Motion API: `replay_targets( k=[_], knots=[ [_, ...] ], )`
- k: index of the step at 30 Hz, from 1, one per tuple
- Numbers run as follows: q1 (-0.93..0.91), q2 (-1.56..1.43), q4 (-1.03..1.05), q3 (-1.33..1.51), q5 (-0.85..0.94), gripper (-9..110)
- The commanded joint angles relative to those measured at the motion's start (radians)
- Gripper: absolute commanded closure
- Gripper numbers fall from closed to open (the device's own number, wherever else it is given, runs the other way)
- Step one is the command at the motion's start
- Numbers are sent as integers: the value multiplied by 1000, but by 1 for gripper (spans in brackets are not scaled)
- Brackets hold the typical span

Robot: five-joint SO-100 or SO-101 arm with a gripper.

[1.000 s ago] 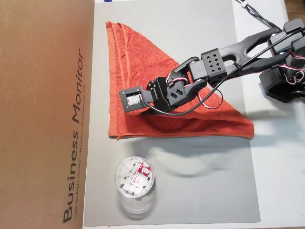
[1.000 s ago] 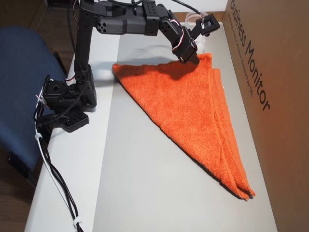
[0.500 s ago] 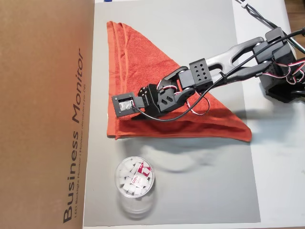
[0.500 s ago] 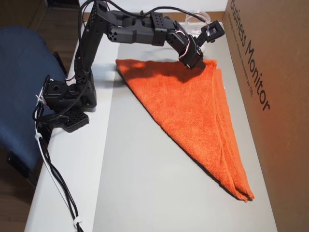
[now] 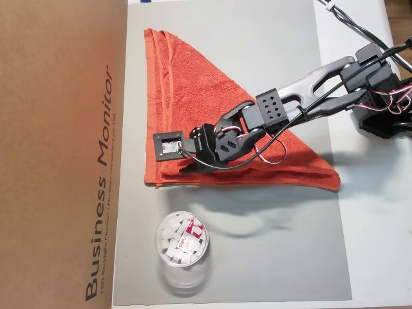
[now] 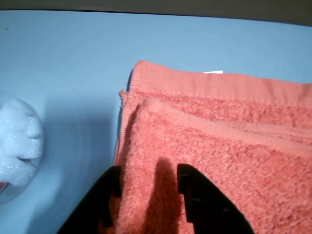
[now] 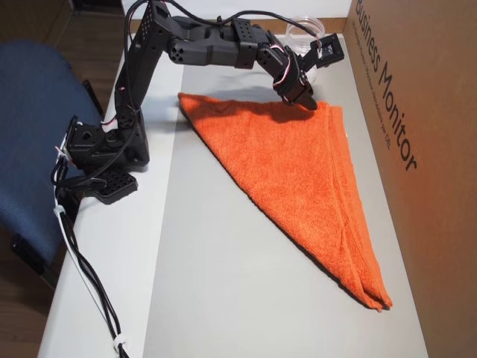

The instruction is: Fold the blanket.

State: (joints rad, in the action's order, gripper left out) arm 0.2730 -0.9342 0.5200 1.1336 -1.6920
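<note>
The orange-red blanket [image 5: 193, 103] lies folded into a triangle on the grey mat [image 5: 257, 244], also seen in the other overhead view as the blanket [image 7: 298, 171]. My gripper [image 5: 185, 159] is down at the blanket's lower-left corner, close to the cardboard box. In the wrist view the gripper [image 6: 148, 170] is open: the two black fingers [image 6: 195, 200] stand apart on the top layer, with flat terry cloth between them. The top layer's corner sits slightly inside the lower layer's hem [image 6: 219, 85]. From the other side, the gripper [image 7: 305, 103] touches the blanket's far corner.
A clear tub [image 5: 181, 241] of white cubes stands on the mat just below the blanket corner, and appears as the tub [image 6: 17, 146] in the wrist view. A tall cardboard box [image 5: 64, 154] borders the mat's left side. The arm base [image 5: 383, 109] sits at the right. A blue chair [image 7: 30, 149] is beside the table.
The arm has stretched further toward the box and come down onto the blanket's corner. The blanket's tip nearest the arm base has shifted slightly.
</note>
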Motion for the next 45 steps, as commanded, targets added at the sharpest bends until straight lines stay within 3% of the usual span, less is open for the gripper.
replay_targets(
  k=[1, 15, 25, 35, 39, 45],
  knots=[
    [8, -21, -8, -40, -23, 90],
    [29, -342, 98, 235, 2, 96],
    [-12, -643, 121, 459, 233, 96],
    [-84, -983, 123, 704, 586, 96],
    [-84, -1109, 152, 798, 641, 89],
    [-54, -1261, 393, 833, 693, 77]
  ],
)
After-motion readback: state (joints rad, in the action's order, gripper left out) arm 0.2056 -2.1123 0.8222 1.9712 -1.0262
